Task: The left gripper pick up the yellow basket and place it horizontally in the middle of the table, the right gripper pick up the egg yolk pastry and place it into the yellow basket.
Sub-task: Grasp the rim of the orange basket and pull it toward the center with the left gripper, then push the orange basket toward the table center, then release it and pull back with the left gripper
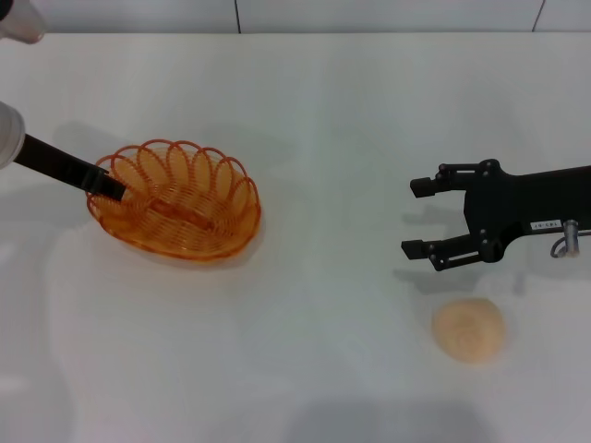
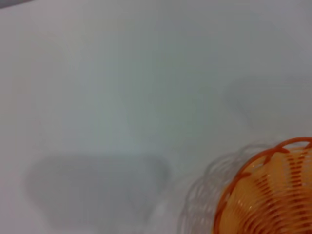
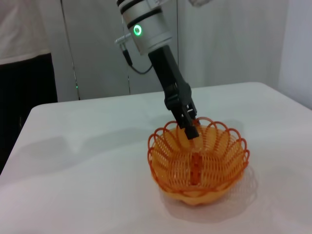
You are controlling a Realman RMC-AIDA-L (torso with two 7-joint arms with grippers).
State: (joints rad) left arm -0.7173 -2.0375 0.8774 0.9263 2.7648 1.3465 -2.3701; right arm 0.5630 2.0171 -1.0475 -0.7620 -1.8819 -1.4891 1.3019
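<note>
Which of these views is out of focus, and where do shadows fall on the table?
Left wrist view: blurred, the yellow basket soft-edged, with a broad grey shadow on the table. Head view: sharp; faint shadows lie beside the right gripper and the egg yolk pastry. Right wrist view: clear, with a soft shadow under the basket.

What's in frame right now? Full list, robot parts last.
basket: 1, orange-yellow wire, upright on the table left of centre.
pastry: 1, pale beige, on the table at the right, outside the basket, near the right gripper.
table: 1, white, fills the head view.
wall panels: pale, behind the table in the right wrist view, with a person in dark trousers beside them.
left gripper: 1, black, at the basket's rim on its left end, fingers reaching just inside; its arm has a white-grey section with a green light.
right gripper: 1, black, open, above the table at the right, beside the pastry, holding nothing.
</note>
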